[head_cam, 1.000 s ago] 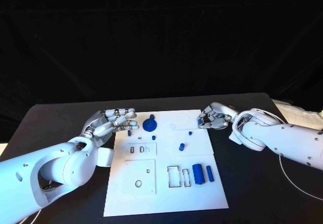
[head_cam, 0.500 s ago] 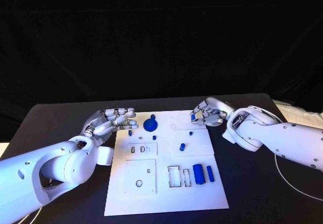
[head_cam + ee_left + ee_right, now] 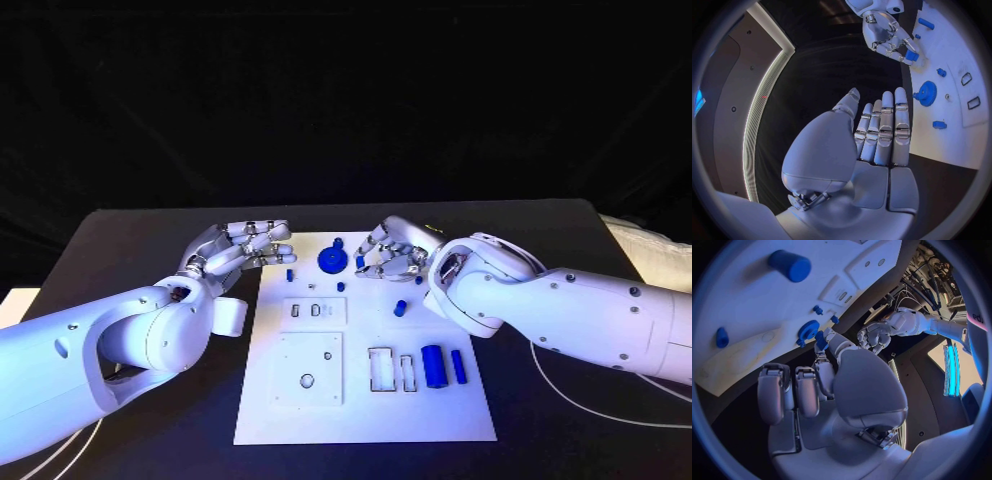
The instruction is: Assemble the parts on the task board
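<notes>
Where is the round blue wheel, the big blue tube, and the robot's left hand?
round blue wheel (image 3: pixel 332 261), head view, its face.
big blue tube (image 3: pixel 434 359), head view, its side.
left hand (image 3: pixel 242 247), head view, its fingers.

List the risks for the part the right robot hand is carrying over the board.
1. The right robot hand pinches a small blue part only at its fingertips; it may slip and drop onto the task board.
2. It hovers close to the blue gear; lowering could knock the gear.
3. The left robot hand waits at the board's edge, near loose parts.
</notes>
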Tool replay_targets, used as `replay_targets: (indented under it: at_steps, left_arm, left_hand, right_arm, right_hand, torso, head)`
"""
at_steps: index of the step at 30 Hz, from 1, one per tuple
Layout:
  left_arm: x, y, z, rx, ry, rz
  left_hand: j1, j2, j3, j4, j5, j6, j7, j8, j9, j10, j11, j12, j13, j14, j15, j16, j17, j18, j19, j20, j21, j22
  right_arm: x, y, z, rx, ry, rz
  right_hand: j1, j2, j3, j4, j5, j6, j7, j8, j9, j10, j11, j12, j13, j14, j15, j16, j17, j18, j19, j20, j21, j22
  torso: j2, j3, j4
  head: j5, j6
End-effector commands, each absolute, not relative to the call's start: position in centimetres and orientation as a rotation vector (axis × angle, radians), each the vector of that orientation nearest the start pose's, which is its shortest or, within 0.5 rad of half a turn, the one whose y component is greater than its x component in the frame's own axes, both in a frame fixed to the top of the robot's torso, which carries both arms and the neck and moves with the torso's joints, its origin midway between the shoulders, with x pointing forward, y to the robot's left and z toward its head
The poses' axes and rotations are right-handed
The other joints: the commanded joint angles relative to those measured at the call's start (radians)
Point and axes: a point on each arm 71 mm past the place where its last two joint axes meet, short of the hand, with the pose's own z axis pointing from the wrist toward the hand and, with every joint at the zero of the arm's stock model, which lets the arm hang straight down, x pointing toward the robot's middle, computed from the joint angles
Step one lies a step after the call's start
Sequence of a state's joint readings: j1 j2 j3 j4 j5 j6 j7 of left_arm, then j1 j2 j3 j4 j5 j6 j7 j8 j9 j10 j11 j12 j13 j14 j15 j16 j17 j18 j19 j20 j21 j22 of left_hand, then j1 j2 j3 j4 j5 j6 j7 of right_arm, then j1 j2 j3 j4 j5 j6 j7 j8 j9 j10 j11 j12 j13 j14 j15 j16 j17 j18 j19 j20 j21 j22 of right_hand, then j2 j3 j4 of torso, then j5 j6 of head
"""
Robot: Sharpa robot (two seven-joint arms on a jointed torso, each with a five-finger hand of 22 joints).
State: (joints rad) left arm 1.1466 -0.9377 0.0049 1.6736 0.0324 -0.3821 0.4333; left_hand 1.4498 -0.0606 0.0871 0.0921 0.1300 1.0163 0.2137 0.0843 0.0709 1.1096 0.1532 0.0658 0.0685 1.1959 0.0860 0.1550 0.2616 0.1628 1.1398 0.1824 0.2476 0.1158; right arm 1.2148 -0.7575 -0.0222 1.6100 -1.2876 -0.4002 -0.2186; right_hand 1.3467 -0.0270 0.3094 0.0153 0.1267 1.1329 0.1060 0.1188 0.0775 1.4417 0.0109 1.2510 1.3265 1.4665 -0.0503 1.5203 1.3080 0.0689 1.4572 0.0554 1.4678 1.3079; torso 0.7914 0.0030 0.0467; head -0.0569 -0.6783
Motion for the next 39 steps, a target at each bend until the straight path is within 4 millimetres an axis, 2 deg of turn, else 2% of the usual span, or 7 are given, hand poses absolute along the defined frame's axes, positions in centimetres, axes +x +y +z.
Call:
replay_targets:
  at_steps: [1,7,9,17,31,39]
  left_arm:
    - [46.0,21.6,-17.3,-1.182,1.348,-1.596]
    - [46.1,21.7,-17.3,-1.183,1.345,-1.596]
    - [46.1,21.7,-17.3,-1.183,1.345,-1.596]
    - [46.1,21.6,-17.3,-1.183,1.347,-1.598]
    - [46.1,21.4,-17.3,-1.183,1.351,-1.602]
    - [46.1,21.5,-17.3,-1.183,1.352,-1.602]
  left_hand:
    - [0.002,0.011,-0.003,-0.006,-0.004,-0.005,-0.001,-0.004,0.001,-0.006,-0.002,-0.002,0.001,-0.002,0.004,-0.007,0.002,0.015,0.002,0.004,-0.004,-0.001]
    - [0.002,0.011,-0.003,-0.006,-0.004,-0.005,-0.001,-0.004,0.001,-0.006,-0.002,-0.002,0.001,-0.002,0.004,-0.007,0.002,0.015,0.002,0.004,-0.004,-0.001]
    - [0.002,0.011,-0.003,-0.006,-0.004,-0.005,-0.001,-0.004,0.001,-0.006,-0.002,-0.002,0.001,-0.002,0.004,-0.007,0.002,0.015,0.002,0.004,-0.004,-0.001]
    - [0.002,0.011,-0.003,-0.006,-0.004,-0.005,-0.001,-0.004,0.001,-0.006,-0.002,-0.002,0.001,-0.002,0.004,-0.007,0.002,0.015,0.002,0.004,-0.004,-0.001]
    - [0.002,0.011,-0.003,-0.006,-0.004,-0.005,-0.001,-0.004,0.001,-0.006,-0.002,-0.002,0.001,-0.002,0.004,-0.007,0.002,0.015,0.002,0.004,-0.004,-0.001]
    - [0.002,0.011,-0.003,-0.006,-0.004,-0.005,-0.001,-0.004,0.001,-0.006,-0.002,-0.002,0.001,-0.002,0.004,-0.007,0.002,0.015,0.002,0.004,-0.004,-0.001]
  right_arm:
    - [46.9,-12.7,-17.0,-0.018,1.660,0.742]
    - [46.0,-10.1,-18.7,-0.074,1.696,0.753]
    - [45.8,-9.4,-19.2,-0.089,1.710,0.753]
    - [45.2,-8.2,-20.4,-0.120,1.740,0.750]
    - [44.9,-7.8,-21.0,-0.153,1.768,0.733]
    - [44.8,-7.9,-21.3,-0.183,1.792,0.718]
  right_hand:
    - [0.001,0.013,0.005,-0.002,0.001,0.014,-0.012,0.003,0.004,-0.008,0.000,-0.007,0.032,0.079,-0.007,-0.002,0.134,-0.018,0.001,-0.006,0.000,0.013]
    - [-0.006,0.011,0.005,-0.001,0.001,0.013,-0.011,0.002,0.004,-0.009,0.001,-0.009,0.031,0.078,-0.007,-0.004,0.130,-0.018,0.001,-0.006,0.000,0.013]
    - [-0.010,0.009,0.005,-0.001,0.002,0.013,-0.011,0.001,0.004,-0.009,0.001,-0.009,0.032,0.078,-0.007,-0.004,0.130,-0.018,0.001,-0.006,0.000,0.013]
    - [-0.015,0.007,0.005,0.000,0.003,0.013,-0.011,0.001,0.003,-0.008,0.001,-0.008,0.032,0.078,-0.007,-0.005,0.129,-0.018,0.001,-0.005,0.000,0.013]
    - [-0.028,0.000,0.003,0.001,0.005,0.013,-0.011,-0.001,0.003,-0.009,0.001,-0.010,0.032,0.078,-0.007,-0.005,0.128,-0.017,0.001,-0.005,-0.001,0.012]
    - [-0.042,-0.013,-0.002,0.001,0.005,0.010,-0.010,-0.004,0.001,-0.013,0.002,-0.021,0.026,0.078,-0.006,-0.006,0.129,-0.017,0.000,-0.005,-0.001,0.012]
  torso:
    - [-0.001,-0.0021,0.0011]
    - [0.000,-0.0021,0.0035]
    - [0.000,-0.0005,0.0013]
    - [0.000,0.0013,-0.0005]
    - [-0.001,0.0025,-0.0018]
    - [-0.001,0.0013,-0.0005]
  head:
    - [0.018,-0.009]
    - [0.030,-0.016]
    - [0.033,-0.017]
    - [0.039,-0.023]
    - [0.042,-0.036]
    - [0.042,-0.040]
